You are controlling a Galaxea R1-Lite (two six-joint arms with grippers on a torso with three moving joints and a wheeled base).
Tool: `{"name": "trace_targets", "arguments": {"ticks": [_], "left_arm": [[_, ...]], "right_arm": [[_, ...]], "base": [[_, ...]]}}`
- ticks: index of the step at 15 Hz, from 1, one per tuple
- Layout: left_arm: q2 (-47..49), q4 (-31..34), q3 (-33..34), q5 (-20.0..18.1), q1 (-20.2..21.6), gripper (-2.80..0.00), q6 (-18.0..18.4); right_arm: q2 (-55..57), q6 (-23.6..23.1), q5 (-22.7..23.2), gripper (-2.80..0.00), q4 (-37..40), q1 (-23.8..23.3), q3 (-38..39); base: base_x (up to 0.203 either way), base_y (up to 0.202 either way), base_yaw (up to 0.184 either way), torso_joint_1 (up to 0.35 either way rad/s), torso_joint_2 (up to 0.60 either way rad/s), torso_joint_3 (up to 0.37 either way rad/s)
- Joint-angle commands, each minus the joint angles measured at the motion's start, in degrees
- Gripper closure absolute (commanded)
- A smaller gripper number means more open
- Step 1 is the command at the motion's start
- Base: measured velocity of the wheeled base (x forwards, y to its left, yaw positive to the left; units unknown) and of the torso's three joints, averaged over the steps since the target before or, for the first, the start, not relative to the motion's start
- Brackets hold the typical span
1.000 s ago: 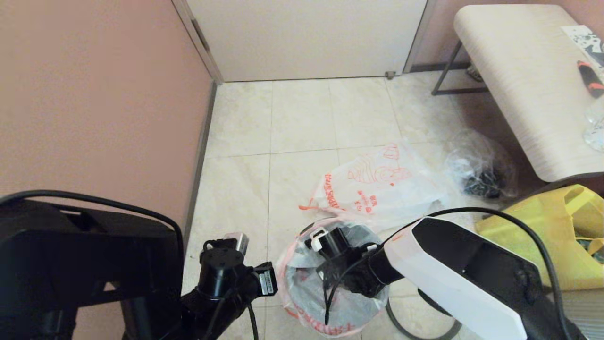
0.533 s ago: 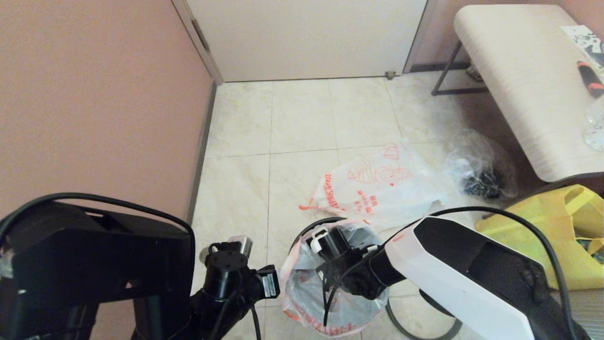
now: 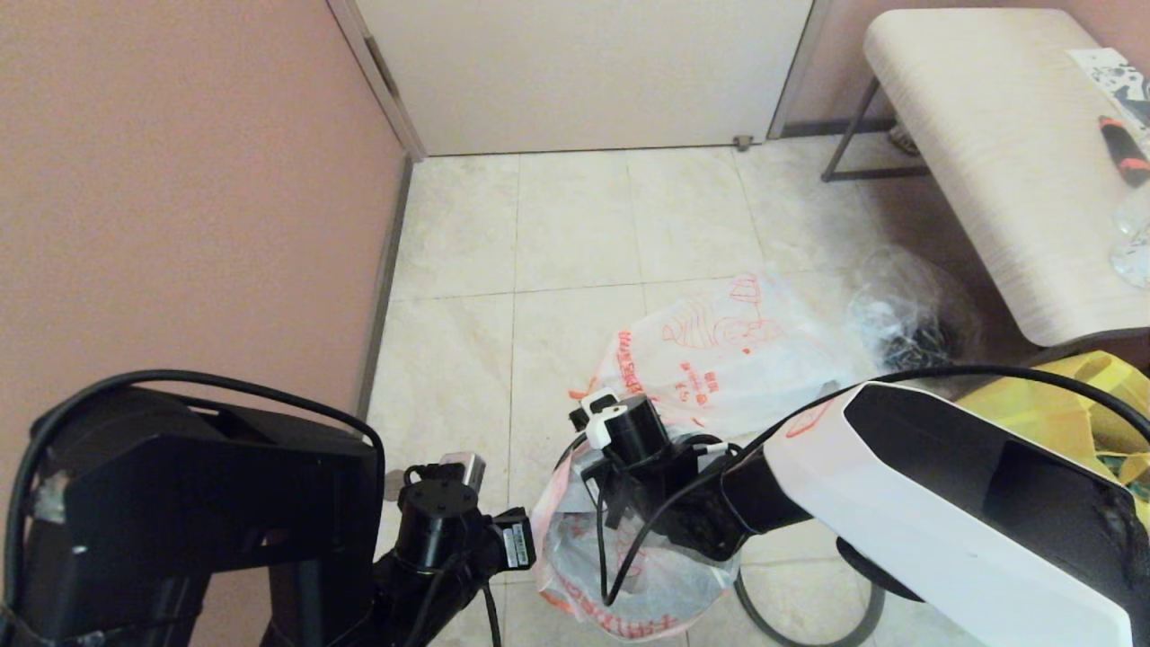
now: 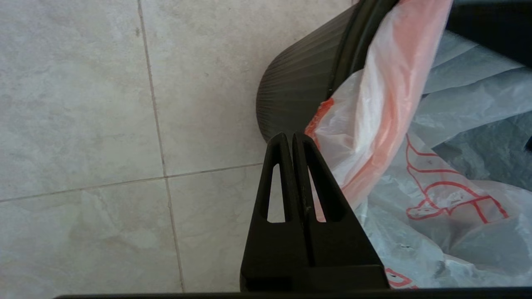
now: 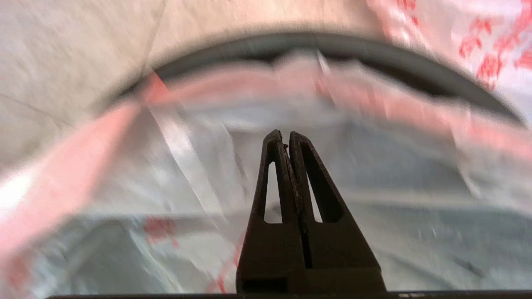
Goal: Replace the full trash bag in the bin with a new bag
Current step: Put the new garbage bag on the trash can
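Fingers (image 5: 283, 135) (pressed together) above bin (image 5: 332, 45) rim

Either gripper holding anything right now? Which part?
Cannot be told for sure. Both grippers are shut. Left gripper sits against the new bag's orange edge at the bin; right gripper is inside the bag. No pinched film shows.

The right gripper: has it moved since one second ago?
Yes. In the head view the right gripper has shifted away from the robot, toward the door; its wrist now overlaps the printed bag on the floor, above the bin.
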Motion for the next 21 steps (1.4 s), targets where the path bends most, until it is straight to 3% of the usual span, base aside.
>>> {"name": "trace_targets", "arguments": {"ticks": [1, 7, 12, 21], "left_arm": [[-0.34, -0.53, 0.09, 0.1, 0.11, 0.0, -0.15], [-3.93, -0.37, 1.71, -1.13, 1.07, 0.0, -0.15], [-3.85, -0.39, 1.79, -1.13, 1.07, 0.0, -0.15], [-3.73, -0.46, 1.7, -1.48, 1.24, 0.0, -0.06]], "right_arm": [[1.51, -0.05, 0.05, 0.0, -0.07, -0.04, -2.92], [5.92, 0.27, 0.71, 0.0, 3.92, 0.03, -13.06], [0.63, 4.54, 0.15, 0.0, 3.34, 0.15, -8.56], [-0.86, 4.6, -0.52, 0.0, -1.97, -0.57, -6.98]], "base": [[0.0, 0.0, 0.0, 0.0, 0.0, 0.0], [0.0, 0.0, 0.0, 0.0, 0.0, 0.0], [0.0, 0.0, 0.0, 0.0, 0.0, 0.0], [0.0, 0.0, 0.0, 0.0, 0.0, 0.0]]}}
